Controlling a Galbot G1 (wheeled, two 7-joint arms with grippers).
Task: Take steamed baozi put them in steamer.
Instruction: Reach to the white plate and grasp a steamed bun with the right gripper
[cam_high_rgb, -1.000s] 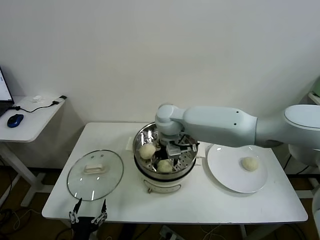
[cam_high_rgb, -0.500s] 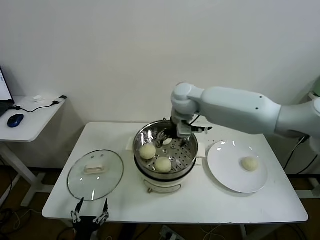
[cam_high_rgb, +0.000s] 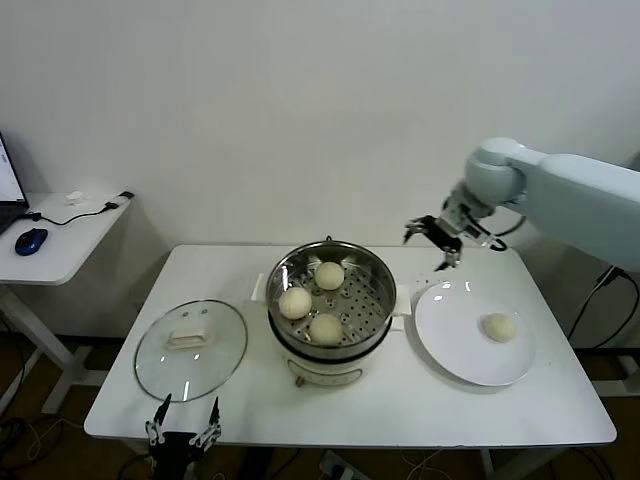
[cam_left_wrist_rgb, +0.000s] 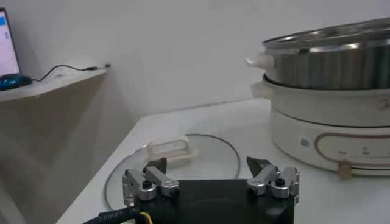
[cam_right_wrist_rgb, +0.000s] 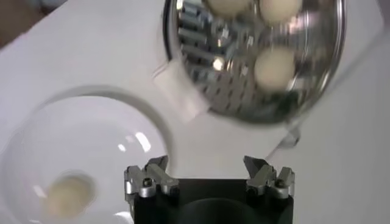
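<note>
Three of the steamed baozi (cam_high_rgb: 315, 300) sit inside the steamer (cam_high_rgb: 372, 312), smooth cream-white domes resting on the perforated steel tray, apart from one another: one toward the back, one at the robot's left, one at the front. A fourth bun (cam_high_rgb: 499, 327) lies alone on the flat white plate (cam_high_rgb: 450, 340), which stands just beside the steamer on its right. The steamer is a shiny steel pot on a white base with side handles, at the middle of the white table (cam_high_rgb: 400, 410).

The right gripper (cam_high_rgb: 437, 240) hangs in the air above the table's far edge, between steamer and plate, its fingers spread wide and holding nothing. The left gripper (cam_high_rgb: 183, 432) is parked low at the table's near edge, in front of the glass lid (cam_high_rgb: 190, 350), its fingers also apart and empty. The lid lies flat on the table to the steamer's left, white handle up. Nothing stands between the right gripper and the bun on the plate.

Off to the left a side desk (cam_high_rgb: 60, 240) carries a blue mouse (cam_high_rgb: 30, 240) and a cable.

The left wrist view shows the steamer from the side: the steel wall above the white base with a label strip, and the lid's handle (cam_left_wrist_rgb: 169, 150) close by. The right wrist view looks straight down on the tray's holes, blurred, with the plate's bun (cam_right_wrist_rgb: 68, 193) near its own fingers (cam_right_wrist_rgb: 149, 178).
</note>
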